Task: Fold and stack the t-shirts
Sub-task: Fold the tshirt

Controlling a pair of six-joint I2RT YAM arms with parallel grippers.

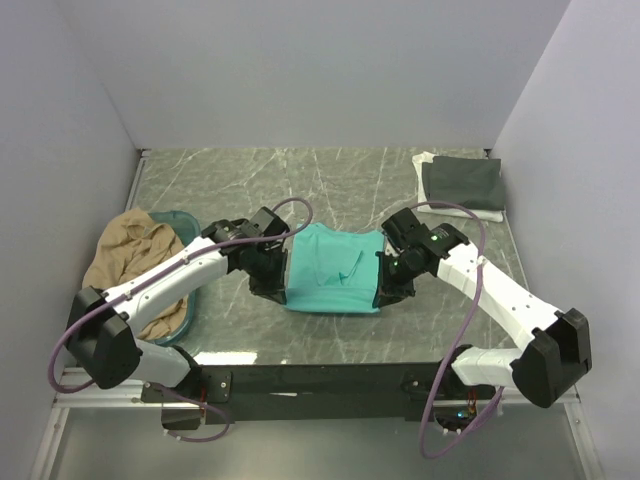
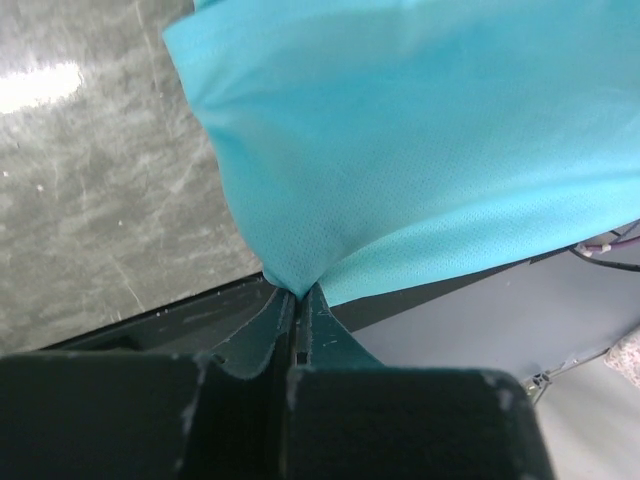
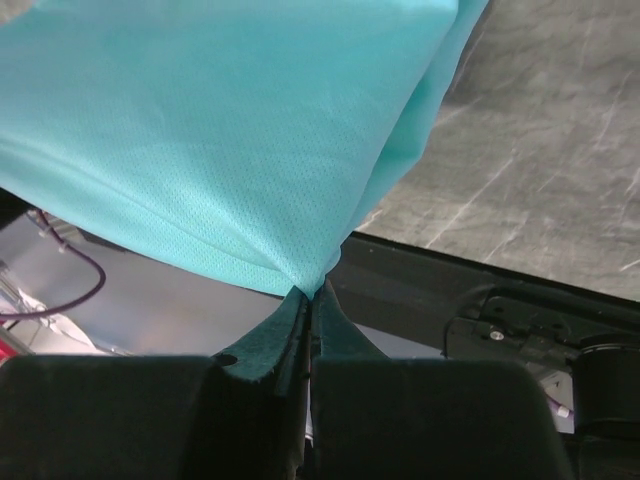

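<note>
The teal-green t-shirt [image 1: 333,268] is held stretched between both grippers above the middle of the table. My left gripper [image 1: 277,285] is shut on its near left corner; the cloth [image 2: 400,140] runs into the closed fingertips. My right gripper [image 1: 388,287] is shut on its near right corner, with the cloth [image 3: 230,130] pinched the same way. The tan t-shirt [image 1: 140,265] lies bunched in the basket at the left. The dark grey t-shirt [image 1: 462,184] lies folded on the white t-shirt [image 1: 430,170] at the back right.
The teal plastic basket [image 1: 185,222] stands at the left edge beside my left arm. The marble tabletop [image 1: 300,180] ends in a dark front rail [image 1: 320,380]. White walls close in the back and both sides.
</note>
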